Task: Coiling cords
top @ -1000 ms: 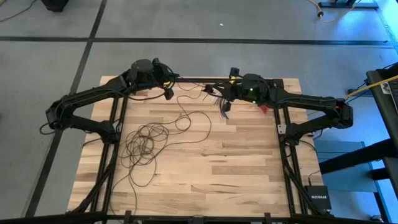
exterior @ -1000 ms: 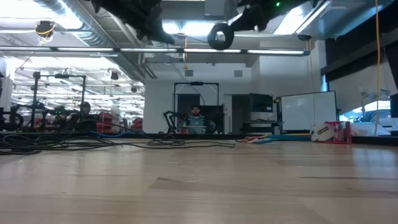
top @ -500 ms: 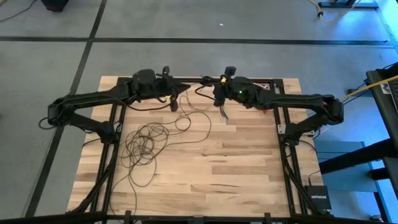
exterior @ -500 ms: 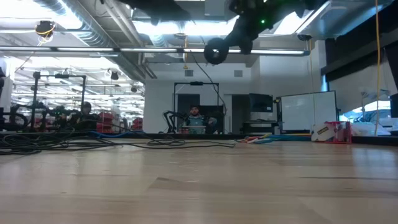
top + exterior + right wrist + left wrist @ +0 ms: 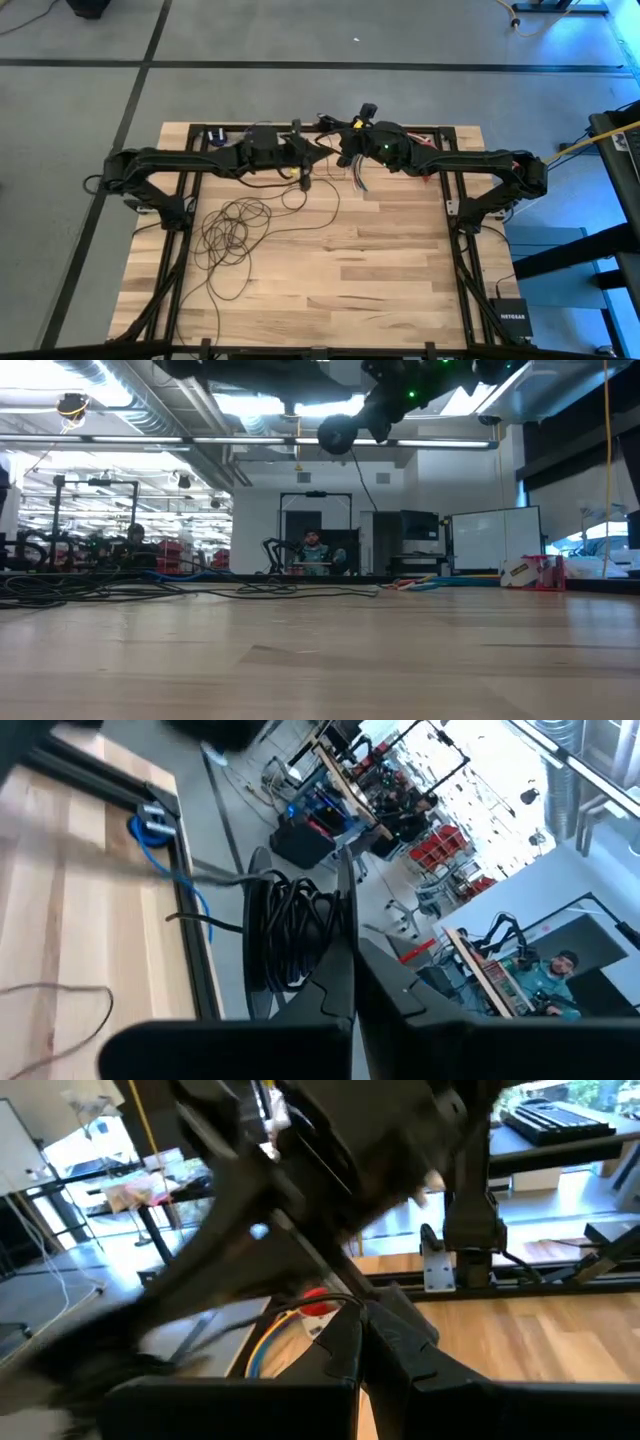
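Observation:
The cord is a thin dark wire. Most of it lies in a tangle of loops (image 5: 235, 228) on the wooden table's left half, and one strand (image 5: 322, 195) climbs toward the grippers. Both arms meet high over the far middle of the table. My left gripper (image 5: 318, 148) is shut and faces my right gripper (image 5: 342, 150), which is shut too. A bunch of dark loops (image 5: 290, 935) sits at the right gripper's fingertips. The cord's round black spool shows at that gripper in the low view. My left gripper pinches a single thin strand of the cord (image 5: 335, 1299) at its fingertips, coming level from the table's left. The strand arches away from the tips, clear of the table. My right gripper is shut on the rim of the black spool that the cord is wound on, coming roughly level from the table's right. The loops stand beside its fingers (image 5: 340, 970), lifted clear of the table; the exact place of contact is hidden by the fingers.
A short bundle of multicoloured wires (image 5: 355, 178) hangs under the right arm. Black frame rails (image 5: 185, 200) run along the table's left, right and far edges. A small black box (image 5: 510, 318) lies off the table's near right corner.
My left gripper has swung toward the table's right and now stands close to my right gripper. My right gripper has shifted slightly left and turned, and the spool has moved with it. The tangle on the table has stayed where it was.

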You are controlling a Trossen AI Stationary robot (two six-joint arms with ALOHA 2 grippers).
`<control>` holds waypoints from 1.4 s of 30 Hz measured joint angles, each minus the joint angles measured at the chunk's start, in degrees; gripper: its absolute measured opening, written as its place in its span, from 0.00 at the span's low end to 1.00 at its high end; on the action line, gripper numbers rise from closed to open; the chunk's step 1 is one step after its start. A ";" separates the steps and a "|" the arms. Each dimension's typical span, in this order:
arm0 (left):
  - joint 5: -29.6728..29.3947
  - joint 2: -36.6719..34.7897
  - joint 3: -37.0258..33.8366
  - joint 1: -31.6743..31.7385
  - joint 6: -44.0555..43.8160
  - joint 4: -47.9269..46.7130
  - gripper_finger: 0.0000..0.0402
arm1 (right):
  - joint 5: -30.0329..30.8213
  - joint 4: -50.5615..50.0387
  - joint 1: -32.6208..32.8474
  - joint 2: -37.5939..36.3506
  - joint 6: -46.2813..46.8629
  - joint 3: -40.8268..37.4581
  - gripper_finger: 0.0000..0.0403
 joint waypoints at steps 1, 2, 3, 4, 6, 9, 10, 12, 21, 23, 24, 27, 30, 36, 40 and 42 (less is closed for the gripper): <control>-0.08 0.91 0.00 -0.22 0.52 0.97 0.00 | -0.38 0.32 0.00 0.00 0.55 0.00 0.01; -0.39 1.77 0.00 -0.31 1.07 1.52 0.00 | -0.97 0.63 -0.02 0.00 1.26 0.00 0.01; -1.01 2.64 0.00 -0.43 1.30 2.38 0.00 | -1.54 0.97 -0.02 0.00 2.00 0.00 0.01; -1.75 3.45 0.00 -0.45 1.66 3.16 0.00 | -2.34 1.23 -0.02 0.00 2.78 0.00 0.01; -3.73 4.83 0.00 -0.41 3.07 3.81 0.00 | -3.53 1.99 0.00 0.00 4.01 0.00 0.01; -7.13 6.47 0.00 0.06 5.29 3.47 0.00 | -4.55 2.19 0.00 -0.02 5.71 0.54 0.01; -7.90 6.84 0.00 0.24 5.76 3.47 0.00 | -5.15 1.87 0.00 -0.02 6.26 0.92 0.01; -9.90 7.52 0.00 0.75 7.13 3.44 0.00 | -5.84 1.80 0.00 -0.02 7.50 1.82 0.01; -18.95 7.61 0.11 3.29 9.24 -3.88 0.00 | -10.21 -4.07 0.09 -1.44 11.60 4.92 0.01; -19.59 7.57 0.15 3.99 9.98 -5.81 0.00 | -10.16 -5.84 0.07 -2.64 11.64 4.94 0.01; -19.62 7.57 0.15 4.29 9.95 -6.65 0.00 | -10.13 -6.70 0.02 -3.28 11.66 4.96 0.01; -19.81 7.59 0.11 4.62 7.82 -8.59 0.00 | -9.99 -9.34 0.04 -4.71 11.72 5.05 0.01; -18.27 7.64 0.04 4.58 8.47 -9.08 0.00 | -8.83 -10.39 0.04 -5.81 11.66 5.10 0.01; -15.94 7.66 0.01 4.62 8.40 -10.38 0.00 | -8.77 -10.70 0.07 -6.58 11.57 5.16 0.01; -15.77 7.73 -0.02 4.62 8.19 -11.93 0.00 | -8.68 -10.70 0.07 -6.60 11.01 5.22 0.01; -15.77 7.73 -0.02 4.63 8.21 -12.22 0.00 | -8.66 -10.69 0.07 -6.60 10.54 5.22 0.01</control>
